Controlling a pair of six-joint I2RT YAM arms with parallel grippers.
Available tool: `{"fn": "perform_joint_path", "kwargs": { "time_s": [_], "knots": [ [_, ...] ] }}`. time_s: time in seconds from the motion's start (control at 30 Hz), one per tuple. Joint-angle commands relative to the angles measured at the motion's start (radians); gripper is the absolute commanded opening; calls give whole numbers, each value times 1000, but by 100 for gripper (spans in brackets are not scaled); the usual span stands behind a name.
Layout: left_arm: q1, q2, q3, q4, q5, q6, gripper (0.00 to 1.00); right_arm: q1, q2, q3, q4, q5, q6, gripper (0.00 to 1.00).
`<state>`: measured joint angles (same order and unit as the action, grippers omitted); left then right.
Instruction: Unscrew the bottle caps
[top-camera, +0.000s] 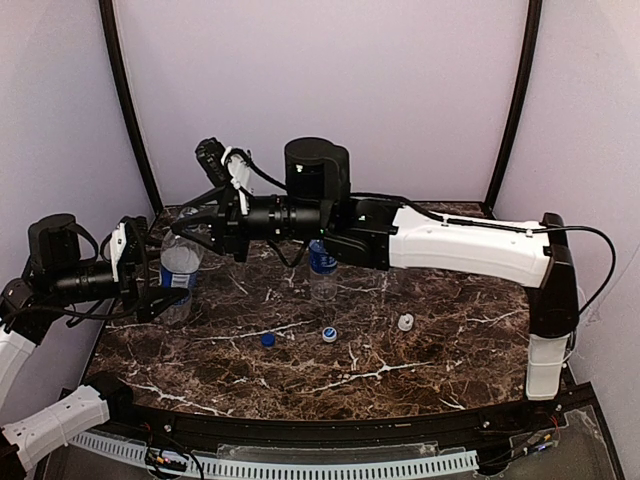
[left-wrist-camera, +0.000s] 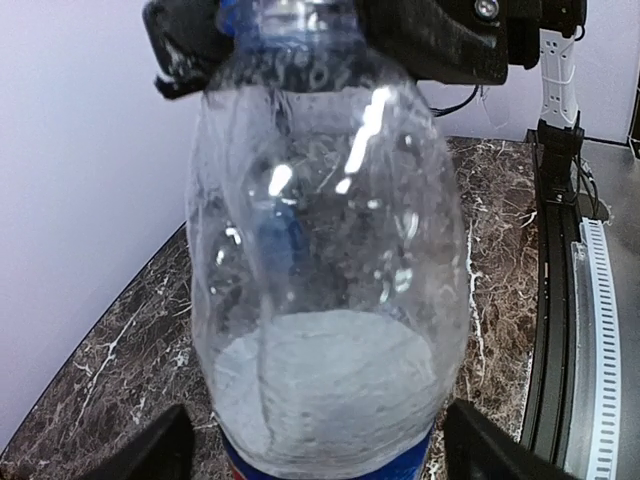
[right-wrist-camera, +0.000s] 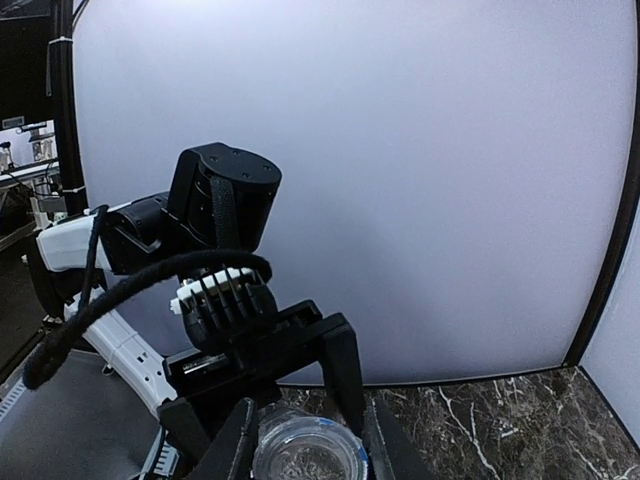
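Bottle (left-wrist-camera: 320, 300) between two grippers.
Left gripper (top-camera: 168, 292) opens around its body; right gripper (right-wrist-camera: 305, 440) straddles the open neck, grip indeterminate.

light: even, soft, lilac cast | glare: white streaks on bottle (left-wrist-camera: 330, 250) | focus: left-wrist foreground soft | shadows: faint

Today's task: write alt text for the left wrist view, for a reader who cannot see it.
A clear plastic bottle with a blue label fills the frame, a dark marble table behind it. The left fingers flank its lower body, and the right fingers sit at its neck.
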<state>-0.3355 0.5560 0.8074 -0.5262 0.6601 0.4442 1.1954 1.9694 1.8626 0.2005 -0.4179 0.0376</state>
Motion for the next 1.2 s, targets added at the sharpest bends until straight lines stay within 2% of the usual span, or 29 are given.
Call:
{"fn": "perform_joint_path", "kwargs": {
  "time_s": [0.0, 0.17, 0.3, 0.5, 0.67, 0.93, 1.17],
  "knots": [
    [6, -27, -25, 25, -41, -9, 98, -11, -27, -5, -76, 91, -29, 0],
    [28, -78, -84, 36, -108, -14, 99, -53, -24, -21, -158, 306, -62, 0],
    [83, -146, -173, 96, -128, -93, 99, -99, 54, 20, -219, 467, -94, 0],
    [209, -260, -312, 228, -246, -263, 99, -137, 194, 142, -289, 471, -85, 0],
    [261, -302, -389, 264, -336, -304, 99, -148, 286, 230, -348, 459, -88, 0],
    [298, -327, -411, 251, -320, -329, 99, -155, 347, 308, -437, 524, -71, 0],
    [332, -355, -448, 268, -312, -371, 99, -165, 323, 277, -450, 523, -63, 0]
  ]
}}
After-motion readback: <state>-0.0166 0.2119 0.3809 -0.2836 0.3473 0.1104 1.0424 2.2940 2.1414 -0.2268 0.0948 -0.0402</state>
